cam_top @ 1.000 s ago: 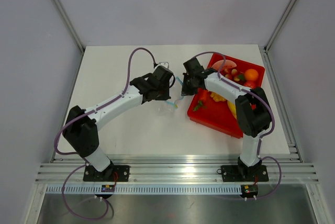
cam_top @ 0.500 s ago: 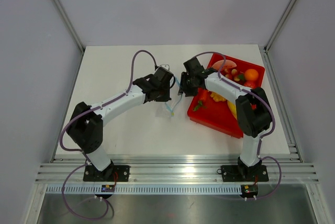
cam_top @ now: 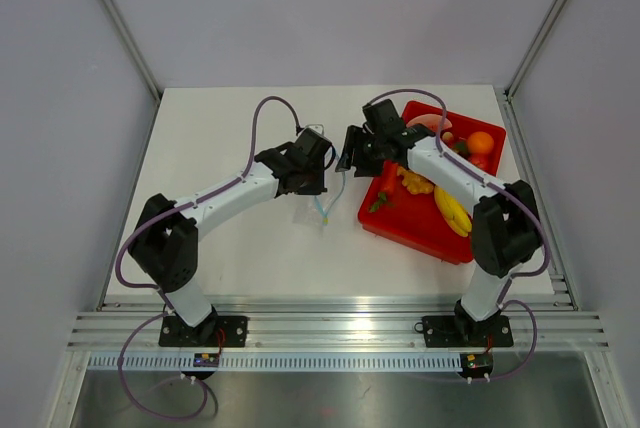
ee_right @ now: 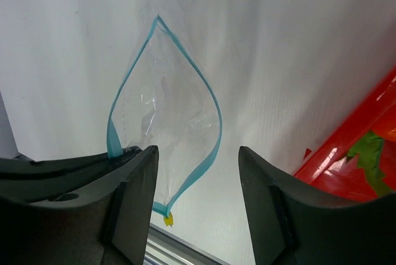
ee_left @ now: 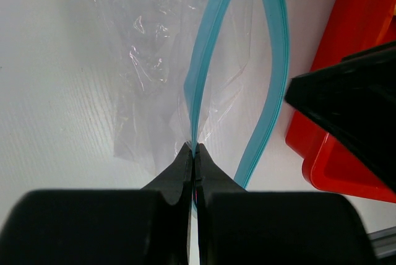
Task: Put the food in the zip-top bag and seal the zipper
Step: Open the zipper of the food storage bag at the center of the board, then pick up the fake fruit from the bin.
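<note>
White table [cam_top: 220,128], clear zip-top bag [ee_left: 154,79] just beside red tray [cam_top: 410,218], left gripper [ee_left: 193,150] pinched on one blue zipper [ee_left: 207,48] strip (mouth gaping), right gripper [ee_right: 198,153] spread wide above it, seemingly holding nothing.

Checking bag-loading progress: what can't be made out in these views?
Top view: the right arm hides part of the red tray and some of its contents.
Left wrist: the zip-top bag runs off the top edge.
Right wrist: the red tray is cut by the right edge.
</note>
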You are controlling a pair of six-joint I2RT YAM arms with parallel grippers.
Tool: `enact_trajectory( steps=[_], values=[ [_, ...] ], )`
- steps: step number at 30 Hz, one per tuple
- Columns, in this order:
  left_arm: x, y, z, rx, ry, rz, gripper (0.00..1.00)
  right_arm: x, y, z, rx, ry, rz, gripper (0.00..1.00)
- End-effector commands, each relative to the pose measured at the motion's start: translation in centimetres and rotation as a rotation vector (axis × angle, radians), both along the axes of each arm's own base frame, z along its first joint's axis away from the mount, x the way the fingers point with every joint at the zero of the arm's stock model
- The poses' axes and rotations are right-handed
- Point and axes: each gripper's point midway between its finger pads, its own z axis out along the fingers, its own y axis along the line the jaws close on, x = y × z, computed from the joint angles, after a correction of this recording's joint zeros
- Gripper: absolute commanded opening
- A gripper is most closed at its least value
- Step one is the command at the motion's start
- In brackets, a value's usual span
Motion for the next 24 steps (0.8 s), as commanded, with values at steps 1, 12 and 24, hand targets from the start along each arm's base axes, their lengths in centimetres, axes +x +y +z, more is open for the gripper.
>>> enact_trajectory(
  steps=[1,12,24],
  values=[
    [1.1,-0.9,1.7,-0.044,-0.043,0.0,0.0,0.1,-2.2,4.4,0.078,-0.076,-0.007,0.62],
    [0.4,-1.1,2.6,-0.085,-0.045,-0.026,0.0,2.0,-20.6,4.7,-0.099,-0.12,-0.467,0.7],
    [0.8,-1.2,3.2,-0.069,-0.041,-0.04,0.0,0.5,-15.7,-0.5,-0.005,-0.042,-0.39,0.66]
  ],
)
